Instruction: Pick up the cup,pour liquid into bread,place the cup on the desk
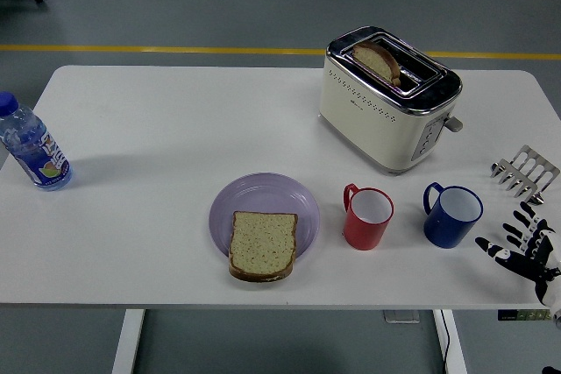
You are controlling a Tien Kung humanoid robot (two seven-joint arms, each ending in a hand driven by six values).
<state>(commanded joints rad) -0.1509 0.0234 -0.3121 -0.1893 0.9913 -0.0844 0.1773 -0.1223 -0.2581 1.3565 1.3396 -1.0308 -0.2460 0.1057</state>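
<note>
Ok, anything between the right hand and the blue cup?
No. Head view shows only bare table between right hand and blue cup.

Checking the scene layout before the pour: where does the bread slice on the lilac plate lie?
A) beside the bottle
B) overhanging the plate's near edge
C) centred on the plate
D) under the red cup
B: the bread slice overhangs the near rim of the lilac plate.

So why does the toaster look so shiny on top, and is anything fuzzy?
Head view: the toaster has a chrome top that mirrors the room's light, so it gleams. Soft shadows lie beside the water bottle and the cups, so the lighting is even. The right hand, fingers spread, looks slightly fuzzy at the picture's edge; everything else is sharp.
</note>
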